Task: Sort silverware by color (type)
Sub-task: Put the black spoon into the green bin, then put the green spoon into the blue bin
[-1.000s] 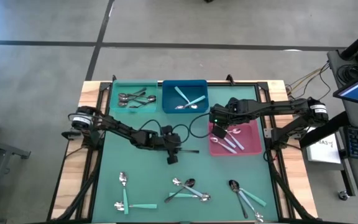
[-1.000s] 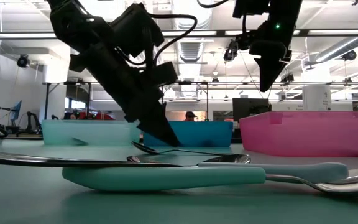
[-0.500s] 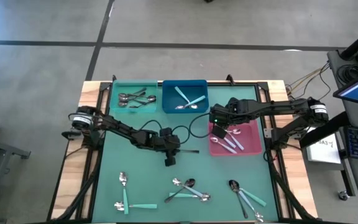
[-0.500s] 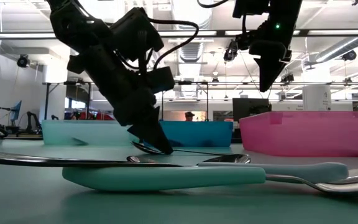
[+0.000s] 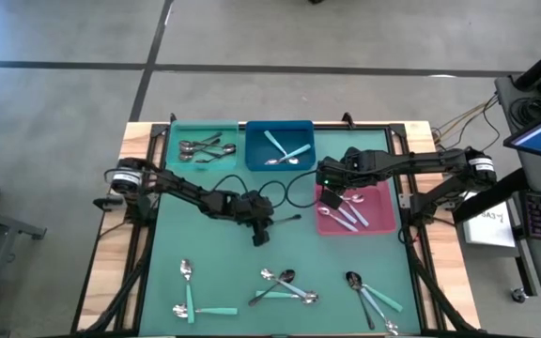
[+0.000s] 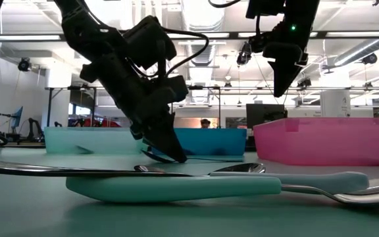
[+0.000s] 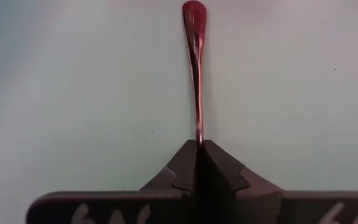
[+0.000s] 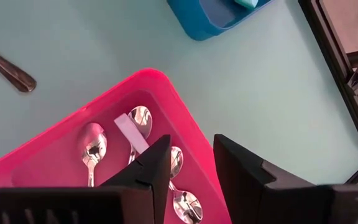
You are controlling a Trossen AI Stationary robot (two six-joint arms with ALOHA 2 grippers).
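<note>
My left gripper (image 5: 259, 228) is at the middle of the green table, shut on a dark metal spoon (image 5: 287, 221) whose handle points toward the table's right. My right gripper (image 8: 190, 163) hangs open above the pink bin (image 5: 374, 223), which holds several silver spoons (image 8: 93, 149). The teal bin (image 5: 200, 134) holds dark spoons. Turquoise-handled spoons lie in the blue bin (image 5: 278, 129). More silverware lies near the front edge: a left group (image 5: 188, 287), a middle group (image 5: 285, 285) and a right group (image 5: 368, 295). My left gripper pinches the dark spoon's handle (image 7: 199, 135) between its two shut fingers, close to the bowl end. The fingers slant down from the table's left. The handle sticks out ahead of them to its free end (image 7: 193, 12). The bowl (image 6: 152, 155) shows just behind the fingertips, low over the table.
The teal and blue bins stand in a row along the far edge; the pink bin sits nearer, at the right. The table's left half between the bins and the near spoons is bare green mat (image 5: 186, 235). A black frame (image 8: 334, 68) borders the table on the right.
My left gripper has shut on the dark spoon near its bowl. The spoon's handle has swung a little toward the far edge.
</note>
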